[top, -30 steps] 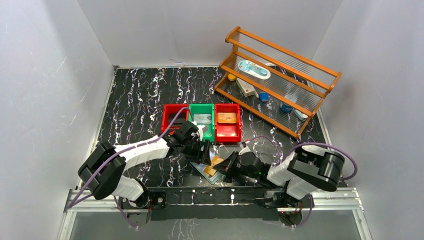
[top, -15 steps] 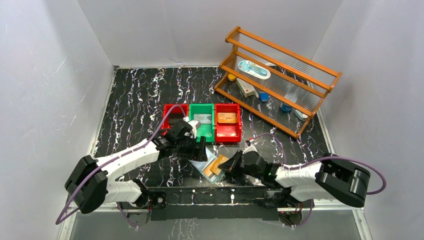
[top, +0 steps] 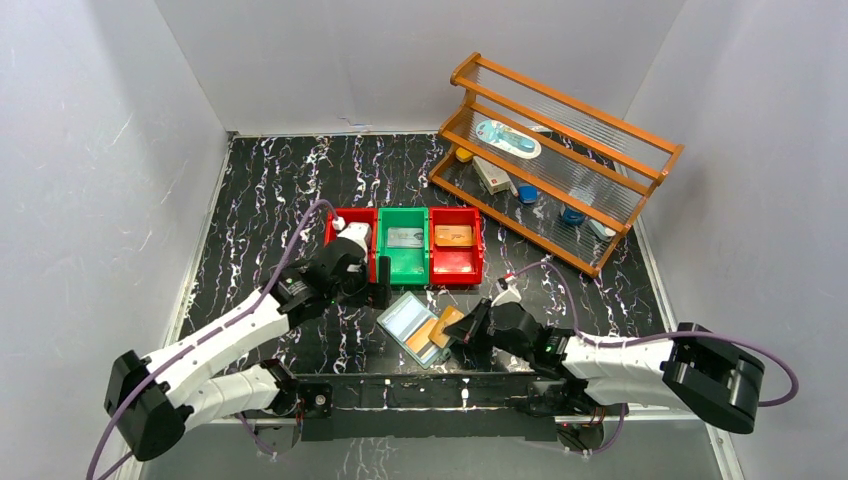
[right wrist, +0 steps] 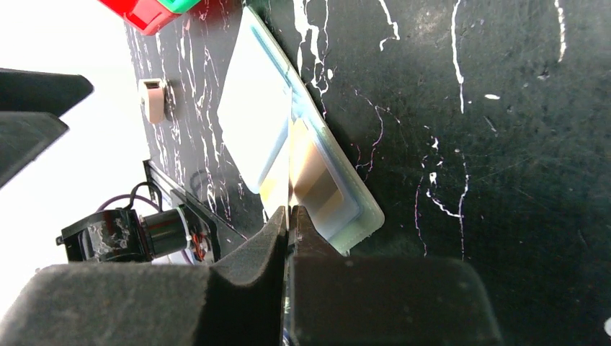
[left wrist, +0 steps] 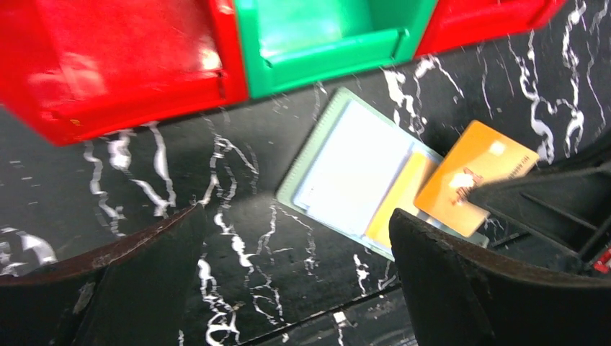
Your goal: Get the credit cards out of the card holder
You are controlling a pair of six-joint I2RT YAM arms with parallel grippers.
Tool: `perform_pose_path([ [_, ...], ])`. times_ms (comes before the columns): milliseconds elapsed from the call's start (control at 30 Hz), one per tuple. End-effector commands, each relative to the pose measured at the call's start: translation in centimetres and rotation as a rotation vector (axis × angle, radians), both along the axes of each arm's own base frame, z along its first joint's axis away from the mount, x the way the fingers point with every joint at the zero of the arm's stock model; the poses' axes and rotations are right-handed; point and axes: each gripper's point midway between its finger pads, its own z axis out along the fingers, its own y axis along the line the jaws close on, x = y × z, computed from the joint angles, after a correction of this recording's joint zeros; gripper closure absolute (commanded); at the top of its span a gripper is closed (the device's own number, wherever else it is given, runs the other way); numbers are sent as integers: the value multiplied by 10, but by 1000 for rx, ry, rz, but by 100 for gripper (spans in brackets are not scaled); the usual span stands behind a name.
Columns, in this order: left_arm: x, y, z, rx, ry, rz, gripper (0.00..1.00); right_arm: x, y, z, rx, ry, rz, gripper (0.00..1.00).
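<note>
The left gripper point(top: 378, 284) has backed off the card holder point(top: 408, 318). A second ago it was down over the holder. Now it hangs up and to the left, just in front of the left red bin point(top: 334, 232) and the green bin point(top: 405, 262). Its jaws, only part open then, stand wide apart with nothing between them.

With that arm out of the way, the sage-green holder lies mostly uncovered. It is spread open on the black marbled desk point(top: 260, 200) just in front of the green bin, with its pale clear sleeves facing up.

The right gripper point(top: 467, 328) is at the holder's right end, jaws still pinched together on the edge of a tan-gold card point(top: 446, 323). That card has come further out, and most of it now lies clear of the sleeve, with one end overlapping the holder's right edge. The right arm is stretched low along the desk's near edge, its elbow swung further right than a second ago. A yellow-tan card point(left wrist: 393, 205) sits tucked inside the sleeve beside the held one.

A silvery grey card point(top: 405, 237) lies in the green bin and another tan card point(top: 453, 236) in the right red bin point(top: 455, 265), both unmoved. A small pinkish-white clip point(right wrist: 153, 99) lies on the desk apart from the holder.
</note>
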Motion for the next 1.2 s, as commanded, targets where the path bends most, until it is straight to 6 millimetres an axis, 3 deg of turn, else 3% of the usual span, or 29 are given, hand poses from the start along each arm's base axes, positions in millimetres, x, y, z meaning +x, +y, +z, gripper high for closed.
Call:
perform_pose_path([
  [0,14,37,27,118,-121,114,2,13,1,21,-17,-93,-11,93],
  [200,25,76,7,106,51,215,2,23,-4,43,-91,-194,-3,94],
  [333,35,79,31,31,-98,185,2,35,-4,77,-158,-306,12,94],
  [533,40,85,35,5,-201,212,2,85,-24,135,-494,-553,-58,94],
  [600,42,88,36,22,-211,223,2,98,-32,147,-601,-600,-84,95],
  [733,43,96,39,45,-233,252,2,115,-29,165,-695,-691,-79,96],
  [867,43,100,40,53,-247,266,2,134,-21,167,-844,-746,-4,97],
  [1167,42,95,39,51,-232,238,2,194,-16,122,-1265,-690,237,100],
])
